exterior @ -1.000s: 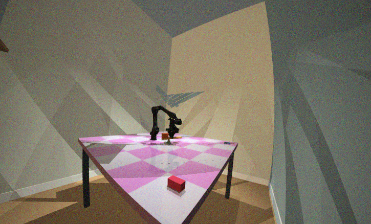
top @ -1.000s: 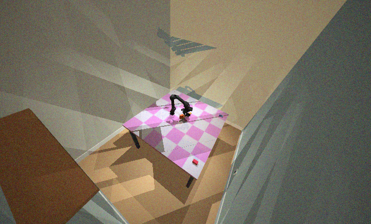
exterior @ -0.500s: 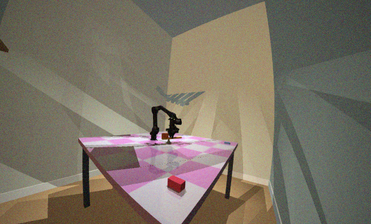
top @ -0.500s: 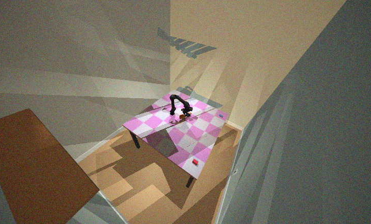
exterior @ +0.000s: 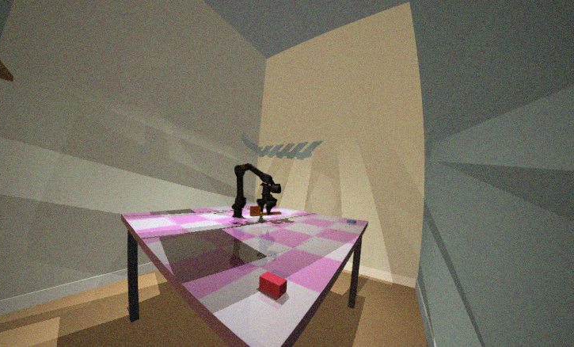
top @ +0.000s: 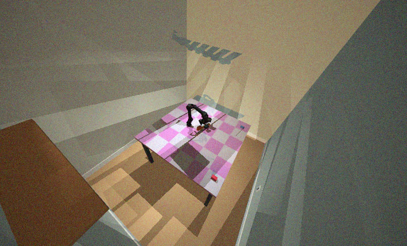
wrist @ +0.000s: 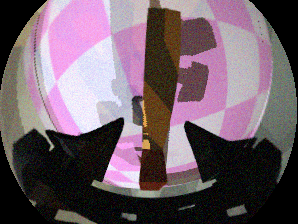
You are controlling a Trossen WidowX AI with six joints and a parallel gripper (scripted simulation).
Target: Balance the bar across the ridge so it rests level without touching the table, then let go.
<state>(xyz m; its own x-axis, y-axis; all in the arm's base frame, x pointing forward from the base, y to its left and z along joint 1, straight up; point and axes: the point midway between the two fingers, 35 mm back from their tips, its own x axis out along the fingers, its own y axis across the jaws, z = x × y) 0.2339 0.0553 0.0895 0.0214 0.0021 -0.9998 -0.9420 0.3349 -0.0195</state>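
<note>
With its fingers wide apart, the gripper (top: 205, 124) (exterior: 266, 210) (wrist: 154, 121) points down over the bar (exterior: 275, 212) (wrist: 157, 107). Wrist view: the bar runs lengthwise between the two fingertips, a visible gap on either side; nothing is gripped. Its upper faces are brown-orange, partly in shadow, with a redder patch at the near end.

Position of bar: near the black arm (top: 195, 106) (exterior: 248, 166), under the gripper, over the pink-and-white checked table (top: 220, 145) (exterior: 297, 261) (wrist: 70, 45). Exterior view: an orange block (top: 200, 127) (exterior: 255, 211) shows at one side of the gripper, the bar at the other; whether they touch, cannot tell. A small grey support (exterior: 260, 218) shows low beneath them. Level and clearance at the bar's ends: too small to judge.

Also noted: red block (top: 214, 177) (exterior: 272, 284) near a table corner, well apart from the arm; small blue item (top: 242, 127) (exterior: 351, 221) near another corner.
</note>
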